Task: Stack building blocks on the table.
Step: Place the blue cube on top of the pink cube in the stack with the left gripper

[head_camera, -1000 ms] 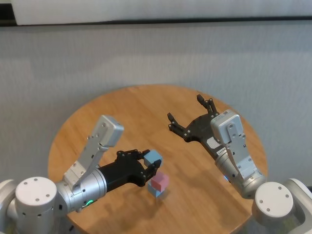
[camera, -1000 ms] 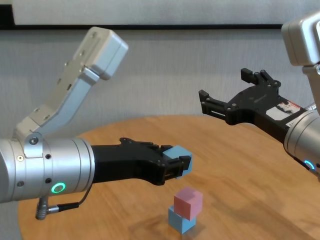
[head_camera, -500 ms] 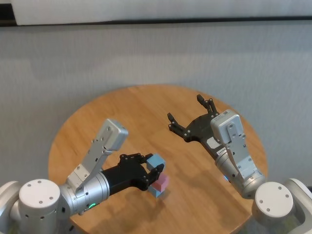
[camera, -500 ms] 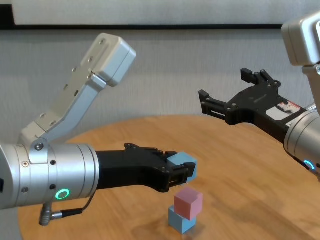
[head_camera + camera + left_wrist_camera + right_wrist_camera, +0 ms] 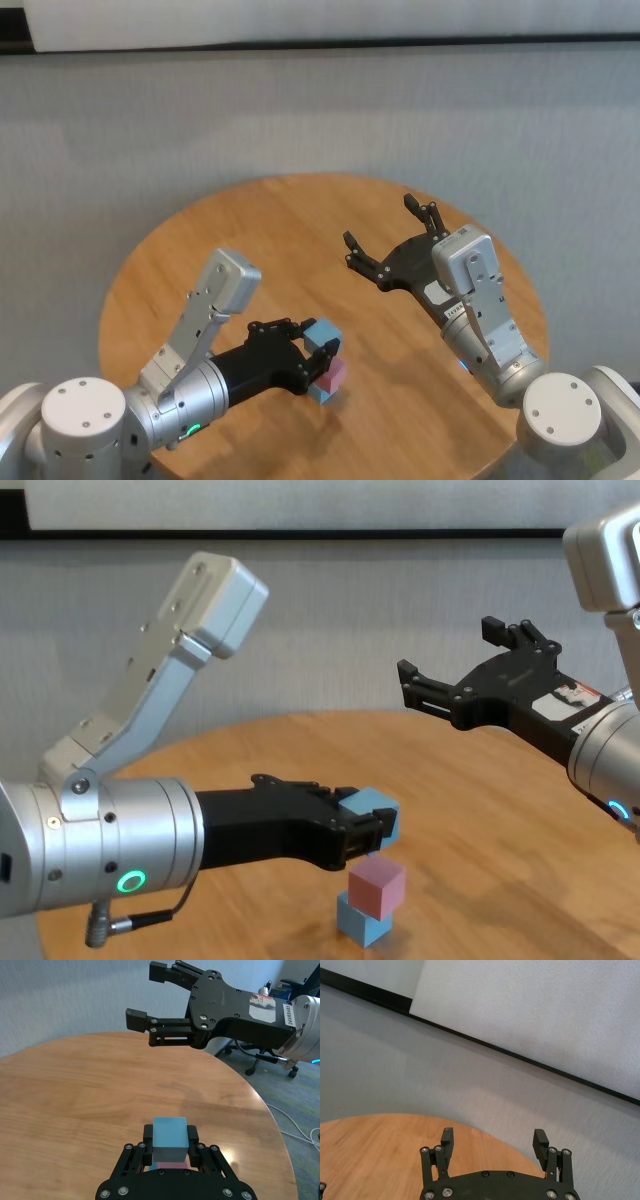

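The left gripper (image 5: 375, 825) has its two black fingers pinched on a light blue block (image 5: 375, 808), carried level and clear of the table, and it is the only arm doing anything. From where its fingertips sit, the target lies just below and a touch to the robot's right: a pink block (image 5: 377, 886) resting a little off-centre, to the right, on a second light blue block (image 5: 362, 922), the pair standing on the round wooden table (image 5: 500, 810) toward its near edge. In the chest view the carried cube hangs just above the pink one, apart from it, with a thin gap between its underside and the pink top; in the left wrist view a sliver of pink shows under the held cube, so the two look close to lined up. I would judge that the next move turns on that small sideways offset and on keeping the cube's faces square to the pink block's, so it seats flat rather than catching an edge and tipping the pair. The right gripper (image 5: 470, 675) is well away, held high over the far right of the table with its fingers spread wide and nothing between them. There are no containers here.
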`<control>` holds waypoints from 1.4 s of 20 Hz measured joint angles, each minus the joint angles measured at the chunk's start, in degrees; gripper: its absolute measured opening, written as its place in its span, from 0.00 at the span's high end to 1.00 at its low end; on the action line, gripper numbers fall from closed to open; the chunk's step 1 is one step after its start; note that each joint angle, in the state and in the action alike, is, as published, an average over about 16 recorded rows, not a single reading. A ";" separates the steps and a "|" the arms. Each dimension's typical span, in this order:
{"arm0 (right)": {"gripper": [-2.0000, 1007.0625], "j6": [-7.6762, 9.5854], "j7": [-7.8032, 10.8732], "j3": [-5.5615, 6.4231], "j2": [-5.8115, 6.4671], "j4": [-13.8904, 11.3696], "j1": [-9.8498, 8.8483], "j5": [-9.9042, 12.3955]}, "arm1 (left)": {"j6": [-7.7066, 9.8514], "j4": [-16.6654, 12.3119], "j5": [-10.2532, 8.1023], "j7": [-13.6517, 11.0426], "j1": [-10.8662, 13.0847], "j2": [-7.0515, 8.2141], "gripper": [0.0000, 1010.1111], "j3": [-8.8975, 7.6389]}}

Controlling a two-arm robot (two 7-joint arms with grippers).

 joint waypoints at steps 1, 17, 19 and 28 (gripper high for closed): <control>0.01 0.00 0.00 0.00 0.00 0.00 0.00 0.00 | -0.04 -0.01 -0.13 0.15 0.07 0.01 0.60 0.10; 0.01 0.00 0.00 0.00 0.00 0.00 0.00 0.00 | -0.84 0.05 -1.90 1.84 0.75 0.86 0.60 1.97; 0.01 0.00 0.00 0.00 0.00 0.00 0.00 0.00 | -0.96 0.21 -2.14 1.98 0.72 0.93 0.60 2.13; 0.01 0.00 0.00 0.00 0.00 0.00 0.00 0.00 | -1.53 1.13 -2.84 2.42 0.27 1.11 0.60 2.88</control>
